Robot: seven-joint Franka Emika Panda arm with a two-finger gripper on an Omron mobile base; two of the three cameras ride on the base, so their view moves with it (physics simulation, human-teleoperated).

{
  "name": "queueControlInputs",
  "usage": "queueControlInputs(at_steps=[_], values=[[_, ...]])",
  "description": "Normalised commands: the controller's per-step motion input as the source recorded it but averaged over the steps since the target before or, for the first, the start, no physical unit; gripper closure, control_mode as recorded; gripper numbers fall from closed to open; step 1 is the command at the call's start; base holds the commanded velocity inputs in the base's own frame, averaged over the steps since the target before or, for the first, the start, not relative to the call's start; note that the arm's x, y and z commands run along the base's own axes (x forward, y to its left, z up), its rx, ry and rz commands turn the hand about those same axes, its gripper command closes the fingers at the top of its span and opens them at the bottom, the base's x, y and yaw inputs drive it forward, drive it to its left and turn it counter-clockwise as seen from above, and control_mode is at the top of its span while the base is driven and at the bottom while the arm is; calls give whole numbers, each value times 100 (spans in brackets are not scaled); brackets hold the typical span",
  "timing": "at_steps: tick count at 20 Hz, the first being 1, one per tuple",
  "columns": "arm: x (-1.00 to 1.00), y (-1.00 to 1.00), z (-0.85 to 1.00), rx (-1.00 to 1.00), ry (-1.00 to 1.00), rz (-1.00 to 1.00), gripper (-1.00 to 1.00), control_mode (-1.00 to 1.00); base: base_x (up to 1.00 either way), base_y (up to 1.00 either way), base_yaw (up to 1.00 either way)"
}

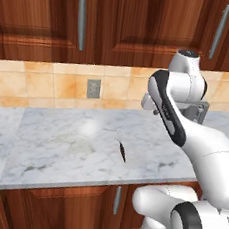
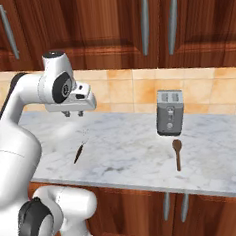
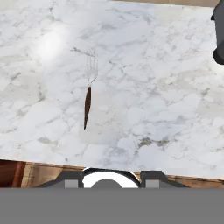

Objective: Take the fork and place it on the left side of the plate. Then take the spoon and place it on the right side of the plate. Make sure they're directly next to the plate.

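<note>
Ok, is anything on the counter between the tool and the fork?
Nothing visible. The tool hangs above the marble counter, the fork lies alone on bare marble below it. The toaster and wooden spoon sit well off to the right.

arm (image 1: 204, 142): was glossy white, rounded links
joints: had dark grey bands and caps
hand (image 2: 77, 101): was white, blocky
fingers (image 2: 65, 114): looked small and dark, perhaps grey

Brown-handled fork (image 3: 89, 94), veined white counter (image 3: 144, 87)
</note>
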Motion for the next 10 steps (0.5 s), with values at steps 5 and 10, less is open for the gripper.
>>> queueControlInputs(at_steps=[5,10], values=[[-43,34,-42,-14,-2,2,-100,-100,0,0,0],[-6,86,-100,-26,7,0,-100,-100,0,0,0]])
